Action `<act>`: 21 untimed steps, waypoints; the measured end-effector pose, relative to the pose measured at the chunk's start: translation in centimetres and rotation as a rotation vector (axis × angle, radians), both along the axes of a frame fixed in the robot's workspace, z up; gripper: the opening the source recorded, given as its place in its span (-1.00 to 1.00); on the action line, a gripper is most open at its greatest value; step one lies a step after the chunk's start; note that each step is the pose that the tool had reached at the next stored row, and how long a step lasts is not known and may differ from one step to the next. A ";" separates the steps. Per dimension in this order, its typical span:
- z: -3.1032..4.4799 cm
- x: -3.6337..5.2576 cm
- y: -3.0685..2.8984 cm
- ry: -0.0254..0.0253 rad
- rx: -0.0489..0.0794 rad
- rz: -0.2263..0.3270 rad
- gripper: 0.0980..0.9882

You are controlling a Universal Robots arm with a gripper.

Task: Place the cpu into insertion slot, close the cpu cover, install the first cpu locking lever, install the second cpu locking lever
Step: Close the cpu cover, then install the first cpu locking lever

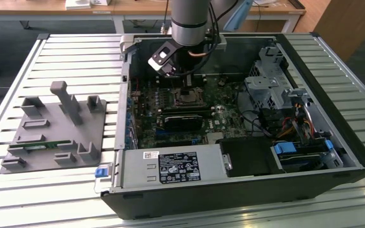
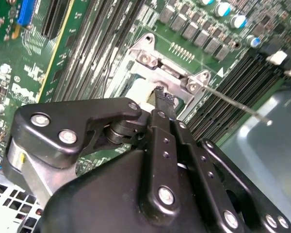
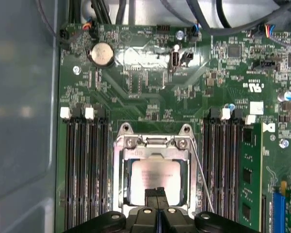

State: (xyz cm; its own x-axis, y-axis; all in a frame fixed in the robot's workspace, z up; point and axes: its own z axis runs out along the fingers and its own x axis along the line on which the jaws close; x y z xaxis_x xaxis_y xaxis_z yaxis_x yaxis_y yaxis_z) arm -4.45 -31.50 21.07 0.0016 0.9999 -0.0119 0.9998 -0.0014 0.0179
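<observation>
As far as the exterior view goes, the arm (image 1: 192,19) hangs straight down into the open computer case (image 1: 334,95), with its gripper (image 1: 184,80) right over the insertion slot (image 1: 186,97) toward the far side of the motherboard (image 1: 146,114); a grey parts fixture (image 1: 49,128) sits outside, on the exterior view's left. First wrist view: the cpu (image 3: 150,177) is seated in the slot and the cpu cover (image 3: 118,179) looks folded down around it, so those two steps seem done. One thin locking lever (image 3: 202,179) angles up off the socket's side and looks unlatched; can't tell about the other. Second wrist view: fingers (image 2: 165,102) pinched together, gripping nothing I can see, tip down by the cover's edge
</observation>
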 end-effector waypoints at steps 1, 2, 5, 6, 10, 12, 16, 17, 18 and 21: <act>0.00 0.17 0.00 0.0002 0.000 0.000 -0.98; 0.00 0.32 0.00 0.0004 0.000 0.000 -0.98; 0.00 0.71 0.00 0.0005 0.000 0.000 -0.98; 0.00 0.83 0.00 0.0005 0.000 0.000 -0.98; 0.00 1.15 0.00 0.0006 0.000 0.000 -0.98; 0.00 1.30 0.00 0.0006 0.000 0.000 -0.98; 0.00 1.34 0.00 0.0006 0.000 0.000 -0.98; 0.00 1.34 0.00 0.0006 0.000 0.000 -0.98; 0.01 1.34 0.00 0.0006 0.000 0.000 -0.98; 0.09 1.34 0.00 0.0006 0.000 0.000 -0.98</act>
